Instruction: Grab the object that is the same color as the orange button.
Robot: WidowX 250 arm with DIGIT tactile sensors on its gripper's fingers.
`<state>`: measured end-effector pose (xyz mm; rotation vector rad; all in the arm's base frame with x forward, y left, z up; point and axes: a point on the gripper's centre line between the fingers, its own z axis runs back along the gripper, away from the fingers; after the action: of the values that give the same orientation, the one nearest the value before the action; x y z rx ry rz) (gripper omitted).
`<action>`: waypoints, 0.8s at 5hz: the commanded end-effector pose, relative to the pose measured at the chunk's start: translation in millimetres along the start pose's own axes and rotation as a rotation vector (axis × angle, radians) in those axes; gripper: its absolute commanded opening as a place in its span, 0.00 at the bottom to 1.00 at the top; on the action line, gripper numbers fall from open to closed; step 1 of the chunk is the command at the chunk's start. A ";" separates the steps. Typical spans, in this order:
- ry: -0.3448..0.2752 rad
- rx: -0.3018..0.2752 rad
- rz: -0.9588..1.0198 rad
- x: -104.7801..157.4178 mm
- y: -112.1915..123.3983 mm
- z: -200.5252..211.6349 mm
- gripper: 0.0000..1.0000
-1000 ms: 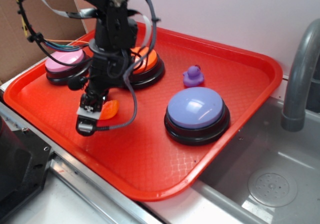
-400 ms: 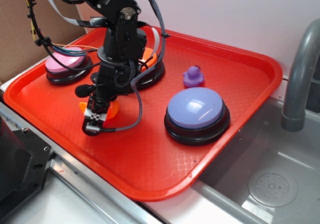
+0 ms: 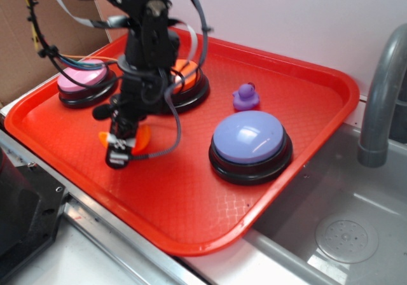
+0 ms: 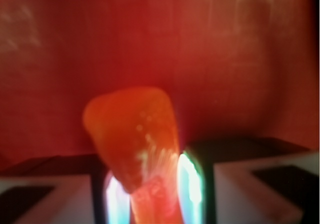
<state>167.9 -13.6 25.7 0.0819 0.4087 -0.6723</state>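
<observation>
Tool (image 3: 121, 146) down low over the red tray (image 3: 191, 215) in the exterior view, black arm angled in from the upper left, cables looping round it. Right at its tip sits the orange crescent piece (image 3: 141, 139), one end poking out on the left side of the fingers, the rest showing on the right, so the tool straddles it near the tray's front-left area. Behind the arm, the orange button (image 3: 186, 75) is partly covered, only its right side peeking out on a black base. Left of it, the pink button (image 3: 82, 76) near the tray's left rim. Over to the right, the big lavender-blue button (image 3: 249, 139), and just behind that a small purple duck (image 3: 245, 97), apart from everything else. Grey sink basin (image 3: 343, 234) lower right, grey faucet (image 3: 381, 94) rising at the far right edge.

Wrist view now, very close and blurry: the glossy orange piece (image 4: 137, 144) fills the centre, its rounded end pointing up, its lower part wedged between the two fingers (image 4: 195, 179). Both pads sit right against its sides, so the tool is clamped onto the piece. Red tray surface (image 4: 225, 44) fills the background; whether the piece is off the tray is hard to say.
</observation>
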 end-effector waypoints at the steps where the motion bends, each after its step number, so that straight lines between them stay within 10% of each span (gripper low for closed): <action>1: -0.140 -0.025 0.484 -51.7 25.3 96.2 0.00; 4: -0.258 -0.016 0.563 -94.6 24.2 161.4 0.00</action>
<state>179.3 31.2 203.1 0.0814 0.1732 -0.1228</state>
